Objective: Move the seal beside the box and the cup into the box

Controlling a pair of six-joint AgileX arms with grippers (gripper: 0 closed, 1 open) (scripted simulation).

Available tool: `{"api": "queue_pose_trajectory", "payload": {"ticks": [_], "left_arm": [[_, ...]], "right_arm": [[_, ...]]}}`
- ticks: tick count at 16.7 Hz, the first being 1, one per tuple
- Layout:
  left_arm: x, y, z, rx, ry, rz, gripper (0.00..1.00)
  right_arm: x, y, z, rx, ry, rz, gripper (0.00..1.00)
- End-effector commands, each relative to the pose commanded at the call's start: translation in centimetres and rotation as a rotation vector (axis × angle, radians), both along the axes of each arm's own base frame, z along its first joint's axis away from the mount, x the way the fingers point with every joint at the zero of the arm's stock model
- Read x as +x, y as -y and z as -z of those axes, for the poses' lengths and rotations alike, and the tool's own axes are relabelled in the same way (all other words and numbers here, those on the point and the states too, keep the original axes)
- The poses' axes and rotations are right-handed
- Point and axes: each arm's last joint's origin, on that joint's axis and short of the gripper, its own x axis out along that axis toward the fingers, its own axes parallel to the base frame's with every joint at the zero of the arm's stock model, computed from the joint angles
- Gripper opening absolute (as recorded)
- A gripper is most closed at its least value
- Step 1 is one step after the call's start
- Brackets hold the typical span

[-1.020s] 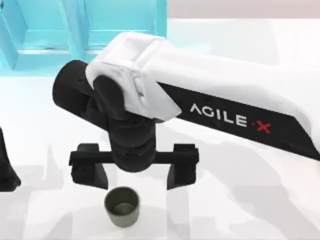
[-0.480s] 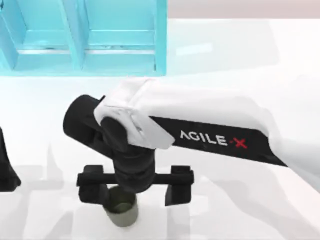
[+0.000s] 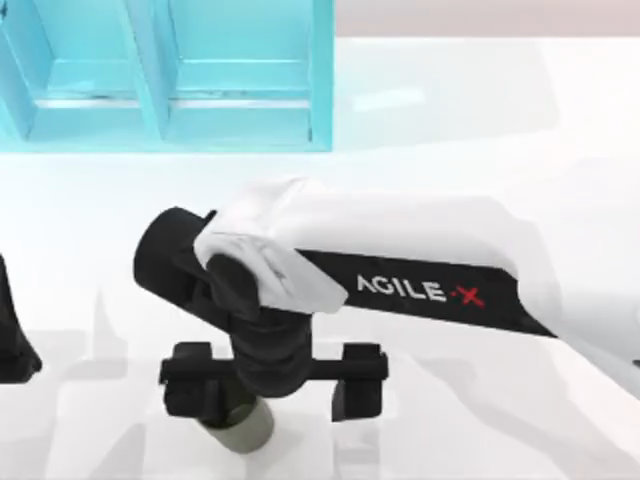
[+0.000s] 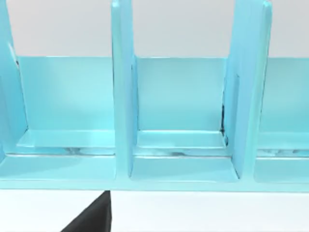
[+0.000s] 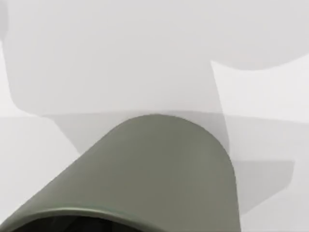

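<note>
Cup point(image 3: 243, 425): is tilted on the white table point(image 3: 480, 420) near the front edge of the top view, left of centre, mouth end leaning to the left. From above, just a sliver of its olive-grey wall shows under the right arm's wrist. The right wrist view shows its wall point(image 5: 159, 169) close up, with the rim at the frame's edge and bare table behind.

Right gripper point(image 3: 275, 385): directly over the cup, fingers spread wide apart. The left finger point(image 3: 195, 392) overlaps the cup's wall from above; the right finger point(image 3: 360, 390) stands well off it. Contact cannot be judged.

Change from earlier: one second ago the cup lay fully exposed in front of the gripper. Half a second ago the wrist had covered part of its mouth. Now the arm has come further forward and lower, and the mouth is hidden.

Box point(image 3: 170, 75): light blue, with dividers, at the back left. The left wrist view looks into its compartments point(image 4: 178, 111).

Left arm: parked at the left edge.
</note>
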Motion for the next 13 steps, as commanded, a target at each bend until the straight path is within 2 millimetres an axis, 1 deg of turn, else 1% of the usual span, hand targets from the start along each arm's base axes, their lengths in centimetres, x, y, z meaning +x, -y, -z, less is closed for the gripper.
{"api": "queue_pose_trajectory", "payload": {"ticks": [12,13], "left_arm": [[0.00,0.00,0.00,0.000,0.000,0.000,1.00],[0.00,0.00,0.00,0.000,0.000,0.000,1.00]], "right_arm": [[0.00,0.00,0.00,0.000,0.000,0.000,0.02],[0.00,0.00,0.00,0.000,0.000,0.000,0.00]]}}
